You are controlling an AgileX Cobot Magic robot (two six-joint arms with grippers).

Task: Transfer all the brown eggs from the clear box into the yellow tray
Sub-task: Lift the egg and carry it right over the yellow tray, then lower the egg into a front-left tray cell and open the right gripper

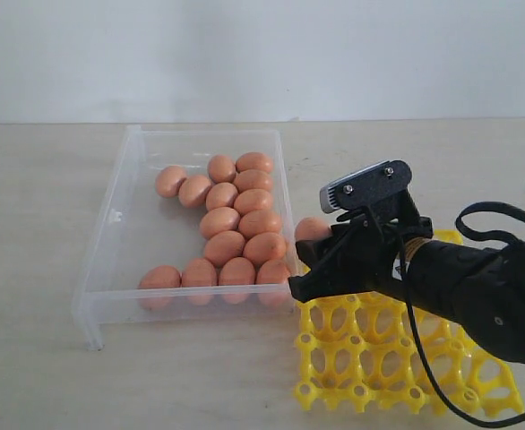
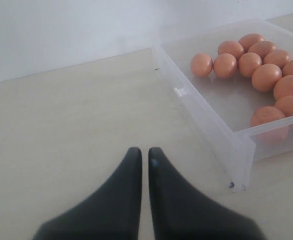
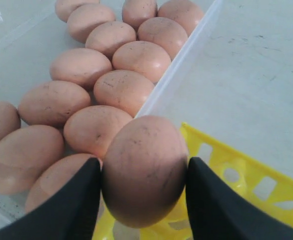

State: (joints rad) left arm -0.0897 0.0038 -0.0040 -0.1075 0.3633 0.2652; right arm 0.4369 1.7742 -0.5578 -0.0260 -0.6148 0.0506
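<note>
Fifteen brown eggs [image 1: 224, 247] are lying clustered in the clear box [image 1: 101, 269], smooth, faintly speckled ovals inside low transparent plastic walls. A sixteenth egg [image 3: 145, 150] is sitting pinched between the black fingers of the right gripper [image 3: 144, 167], hanging over the corner of the single yellow tray [image 1: 361, 367] (an openwork grid of round cells) just beside the box. The left gripper [image 2: 144, 160] is hovering above the table [image 2: 61, 125], its tapered fingers pressed together.
</note>
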